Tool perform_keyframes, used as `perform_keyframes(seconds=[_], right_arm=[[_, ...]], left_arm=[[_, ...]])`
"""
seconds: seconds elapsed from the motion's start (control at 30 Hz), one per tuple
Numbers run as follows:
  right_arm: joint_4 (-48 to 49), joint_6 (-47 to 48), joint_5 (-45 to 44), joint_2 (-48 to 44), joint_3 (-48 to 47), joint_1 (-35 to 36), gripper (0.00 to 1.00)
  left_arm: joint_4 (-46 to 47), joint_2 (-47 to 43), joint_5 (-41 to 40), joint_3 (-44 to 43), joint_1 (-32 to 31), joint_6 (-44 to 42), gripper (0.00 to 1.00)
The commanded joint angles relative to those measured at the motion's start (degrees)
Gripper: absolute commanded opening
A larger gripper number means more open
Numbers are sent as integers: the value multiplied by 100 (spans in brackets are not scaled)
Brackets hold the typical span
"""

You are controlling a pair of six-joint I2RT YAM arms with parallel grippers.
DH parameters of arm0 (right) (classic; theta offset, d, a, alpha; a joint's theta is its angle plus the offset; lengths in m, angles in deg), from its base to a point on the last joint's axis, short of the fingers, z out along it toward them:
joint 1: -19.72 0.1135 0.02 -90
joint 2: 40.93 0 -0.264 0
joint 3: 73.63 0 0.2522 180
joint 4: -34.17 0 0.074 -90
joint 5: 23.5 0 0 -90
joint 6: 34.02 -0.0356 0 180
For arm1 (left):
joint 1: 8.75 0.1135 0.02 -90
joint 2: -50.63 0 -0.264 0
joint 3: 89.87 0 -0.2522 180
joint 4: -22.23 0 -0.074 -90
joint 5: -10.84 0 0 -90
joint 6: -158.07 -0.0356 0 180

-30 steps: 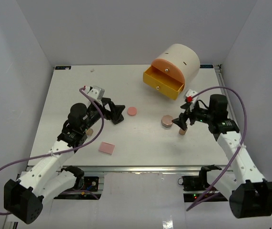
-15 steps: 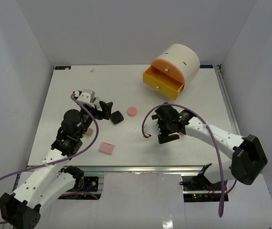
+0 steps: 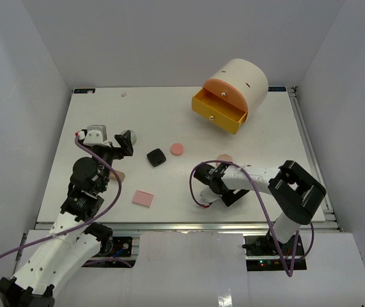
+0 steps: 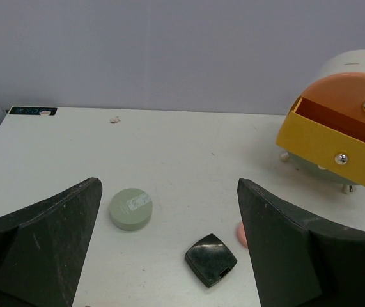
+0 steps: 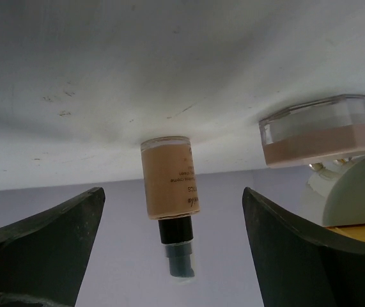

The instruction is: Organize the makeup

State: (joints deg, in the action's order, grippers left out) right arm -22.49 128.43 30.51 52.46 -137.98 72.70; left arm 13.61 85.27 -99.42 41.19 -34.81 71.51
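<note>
My left gripper (image 3: 123,141) (image 4: 169,256) stands open at the left of the table, nothing between its fingers. Ahead of it lie a black square compact (image 4: 211,259) (image 3: 156,157), a grey-green round compact (image 4: 131,208) and a pink round compact (image 3: 177,149), half hidden behind the right finger (image 4: 310,256) in the left wrist view. A flat pink square (image 3: 143,198) lies near the front edge. My right gripper (image 3: 222,176) (image 5: 172,192) is open, low over the table, rolled upside down. It faces a tan bottle with a black cap (image 5: 168,185) and a rose-beige compact (image 5: 321,131) (image 3: 225,157).
The cream cylinder organizer (image 3: 241,80) stands at the back right with its yellow drawer (image 3: 219,109) (image 4: 335,153) pulled out. A small white scrap (image 4: 114,119) lies near the back edge. Purple cables loop beside both arms.
The left gripper has drawn back to the left, away from the black compact. The right arm has come down low over the table and rolled its gripper over, just right of centre.
</note>
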Motion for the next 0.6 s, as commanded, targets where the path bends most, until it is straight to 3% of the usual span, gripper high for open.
perform_keyframes(seconds=[0.0,0.3,0.57], right_arm=[[42,303,-913,355,97,38,94],[187,84,-1210,891,0,-14,91],[194,53,-1098,1128,-24,-497,81]], left_arm=[[-21,132,-16,21,35,-18,98],[-31,234,138,20,65,53,98],[-25,195,168,20,74,69,98]])
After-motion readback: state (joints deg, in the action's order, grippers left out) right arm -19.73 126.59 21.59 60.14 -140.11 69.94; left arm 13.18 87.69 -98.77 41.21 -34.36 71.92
